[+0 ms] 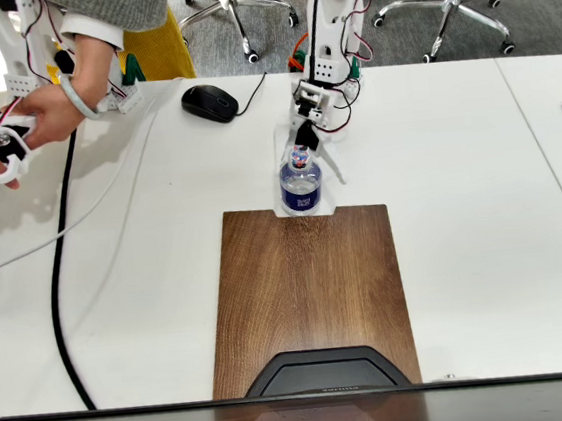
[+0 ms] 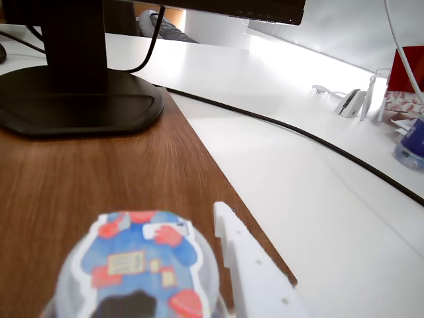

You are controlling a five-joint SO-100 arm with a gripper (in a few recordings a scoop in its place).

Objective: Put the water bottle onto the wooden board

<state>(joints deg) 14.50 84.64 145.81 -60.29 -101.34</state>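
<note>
**Water bottle standing at the far edge of the wooden board; placement not yet complete.**

In the fixed view the gripper (image 1: 301,163) reaches down from the white arm at the far side of the table (image 1: 482,209), its fingers open around the water bottle (image 1: 301,183), which stands upright just beyond the far short edge of the wooden board (image 1: 305,293). The bottle's base touches the tabletop. The wrist view places the bottle's cap (image 2: 136,255) over the brown wood grain, with one white finger (image 2: 255,278) beside it on the right and a monitor stand (image 2: 79,106) resting on the board's opposite end. Grasping is not yet done; what remains, by this evidence, is gripping the bottle, carrying it fully over the board, setting it down and opening the fingers.
</note>
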